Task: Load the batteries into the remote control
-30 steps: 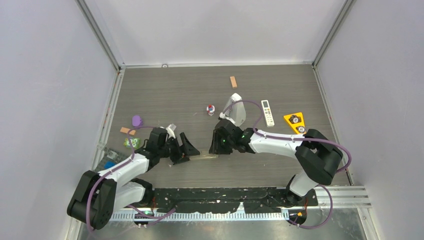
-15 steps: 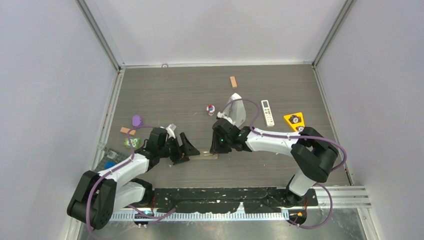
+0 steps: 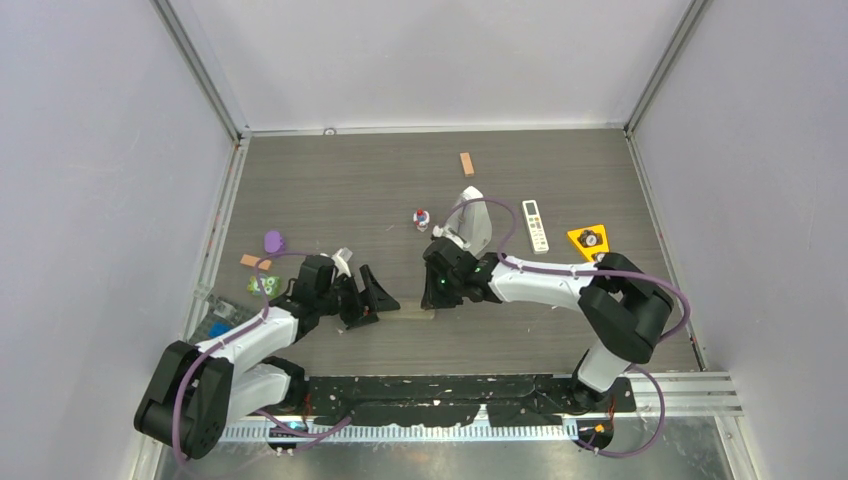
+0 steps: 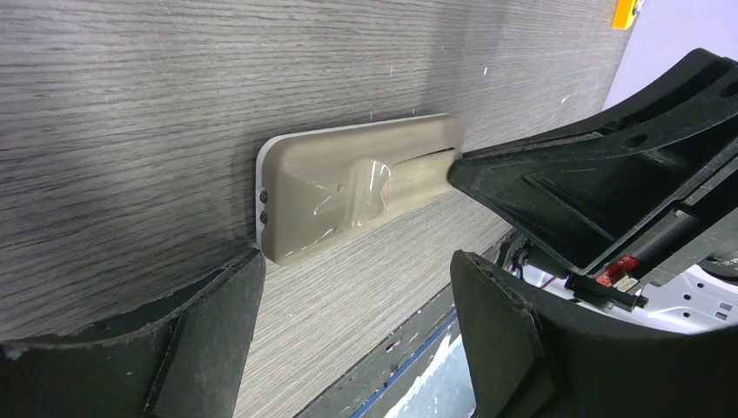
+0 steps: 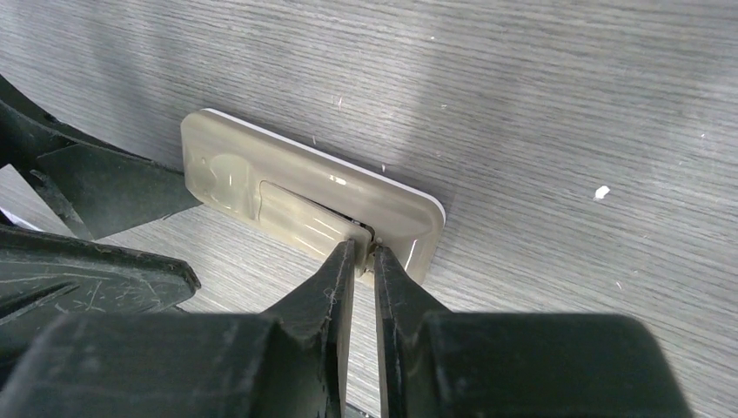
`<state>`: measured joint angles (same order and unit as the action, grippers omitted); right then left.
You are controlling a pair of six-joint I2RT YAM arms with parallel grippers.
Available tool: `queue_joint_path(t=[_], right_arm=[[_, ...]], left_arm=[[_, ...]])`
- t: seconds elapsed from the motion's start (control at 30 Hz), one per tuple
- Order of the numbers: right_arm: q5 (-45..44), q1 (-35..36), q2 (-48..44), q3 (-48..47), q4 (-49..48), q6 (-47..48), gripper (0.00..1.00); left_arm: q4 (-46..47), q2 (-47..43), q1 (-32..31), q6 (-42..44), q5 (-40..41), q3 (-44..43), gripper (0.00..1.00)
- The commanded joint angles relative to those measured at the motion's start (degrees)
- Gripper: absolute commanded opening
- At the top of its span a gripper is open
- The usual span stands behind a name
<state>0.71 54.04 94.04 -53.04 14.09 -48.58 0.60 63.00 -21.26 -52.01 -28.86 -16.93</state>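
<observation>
We are looking down on a grey wood-grain table [image 3: 340,180] with two robot arms reaching toward each other. The remote control [image 3: 416,313] is lying flat between them near the front of the table, its dull grey-brown side facing up [image 5: 261,178]. The right gripper [image 5: 365,248] is resting its tips on the end of the remote's cover panel [image 5: 300,218], with its jaws almost pressed together and only a thin slit showing. We cannot tell whether they are pinching the cover's lip. The left gripper [image 4: 357,261] is waiting just beside the remote's other end, jaws spread wide and holding nothing. A grey metronome [image 3: 475,222] and a white remote with buttons [image 3: 537,225] are sitting farther back.
</observation>
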Motion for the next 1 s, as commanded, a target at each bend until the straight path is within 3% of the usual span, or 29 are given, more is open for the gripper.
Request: queue_joint_path(t=[0.0,0.47,0.77,0.83,0.97], right_arm=[[-2.3,1.1,2.2,-3.4,2.4,1.1,0.18],[-22.0,10.7,11.8,-17.5,20.9,7.2,0.18],[-26.3,12.7,11.9,-20.1,24.8,6.4,0.27],[-27.1,12.7,9.3,-20.4,24.6,6.9,0.31],[-27.0,12.5,2.1,-18.9,20.5,10.7,0.49]], left_arm=[[-4.0,1.2,0.2,2.9,3.7,0.7,0.81],[-5.7,-0.2,0.2,3.1,5.2,0.1,0.81],[-16.1,-10.9,0.2,4.6,13.6,-2.9,0.81],[-20.1,-14.7,0.2,5.2,16.2,-4.2,0.82],[-28.8,-23.2,0.2,6.5,21.5,-7.2,0.83]])
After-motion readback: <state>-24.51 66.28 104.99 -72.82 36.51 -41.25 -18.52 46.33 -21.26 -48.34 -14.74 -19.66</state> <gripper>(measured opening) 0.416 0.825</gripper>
